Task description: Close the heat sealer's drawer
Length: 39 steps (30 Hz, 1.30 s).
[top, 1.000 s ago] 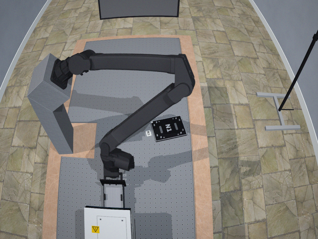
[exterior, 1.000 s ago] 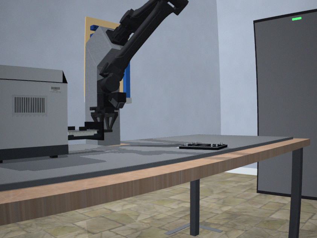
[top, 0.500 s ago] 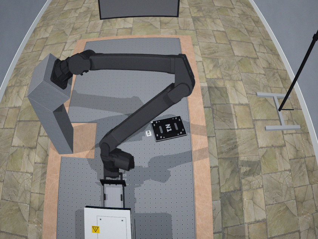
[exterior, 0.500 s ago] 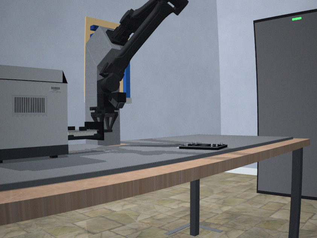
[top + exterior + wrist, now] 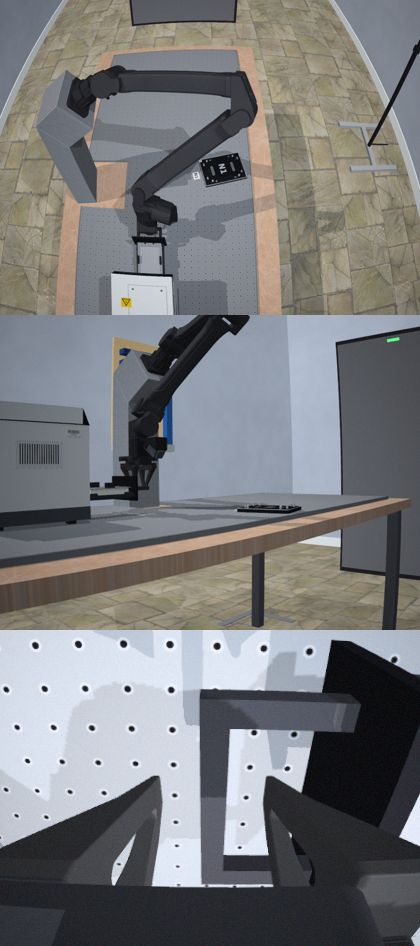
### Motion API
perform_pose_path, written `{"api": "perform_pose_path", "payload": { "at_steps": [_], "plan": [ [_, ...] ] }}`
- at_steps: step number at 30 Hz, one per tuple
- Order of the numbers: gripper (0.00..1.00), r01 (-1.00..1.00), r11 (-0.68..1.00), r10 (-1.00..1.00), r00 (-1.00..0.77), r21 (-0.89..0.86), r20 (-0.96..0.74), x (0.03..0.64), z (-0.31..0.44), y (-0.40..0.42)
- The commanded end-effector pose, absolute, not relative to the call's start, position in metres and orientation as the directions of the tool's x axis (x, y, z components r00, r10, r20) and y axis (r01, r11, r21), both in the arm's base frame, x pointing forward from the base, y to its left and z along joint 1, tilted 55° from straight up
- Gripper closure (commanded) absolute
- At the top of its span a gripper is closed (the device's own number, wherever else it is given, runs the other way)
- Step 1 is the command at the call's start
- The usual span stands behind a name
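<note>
The white heat sealer (image 5: 142,293) stands at the near end of the table and also shows in the side view (image 5: 40,464). Its drawer (image 5: 150,257) sticks out toward the arm, with a pale sheet lying inside dark rails. The drawer's black front panel (image 5: 149,240) (image 5: 219,791) carries a grey C-shaped handle. My gripper (image 5: 149,234) (image 5: 138,482) points down just outside the front panel. It is part open, and its fingers stand on either side of the handle bar without touching it. The sealer's light is not visible.
A black fixture plate marked N1 (image 5: 222,168) lies to the right of the arm. The grey arm pedestal (image 5: 68,135) stands at the left. A tall dark cabinet with a green bar (image 5: 392,339) stands beyond the table. A stand (image 5: 367,147) is on the floor.
</note>
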<state>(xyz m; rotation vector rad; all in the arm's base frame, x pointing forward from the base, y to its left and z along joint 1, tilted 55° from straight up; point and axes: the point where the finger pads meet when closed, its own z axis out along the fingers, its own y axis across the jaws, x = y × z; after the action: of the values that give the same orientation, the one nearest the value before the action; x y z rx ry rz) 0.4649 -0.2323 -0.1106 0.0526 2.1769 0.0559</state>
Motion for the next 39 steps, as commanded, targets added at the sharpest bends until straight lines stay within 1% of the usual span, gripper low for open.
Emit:
{"api": "perform_pose_path", "payload": {
  "at_steps": [1, 11, 12, 38, 39],
  "plan": [
    [0.55, 0.033, 0.996, 0.085, -0.579, 0.081, -0.811, 0.4612, -0.1194, -0.2323],
    [0.55, 0.033, 0.996, 0.085, -0.579, 0.081, -0.811, 0.4612, -0.1194, -0.2323],
    [0.73, 0.033, 0.996, 0.085, -0.579, 0.081, -0.811, 0.4612, -0.1194, -0.2323],
    [0.95, 0.032, 0.996, 0.085, -0.579, 0.081, -0.811, 0.4613, -0.1193, -0.2321],
    [1.0, 0.032, 0.996, 0.085, -0.579, 0.081, -0.811, 0.4613, -0.1193, -0.2321]
  ]
}}
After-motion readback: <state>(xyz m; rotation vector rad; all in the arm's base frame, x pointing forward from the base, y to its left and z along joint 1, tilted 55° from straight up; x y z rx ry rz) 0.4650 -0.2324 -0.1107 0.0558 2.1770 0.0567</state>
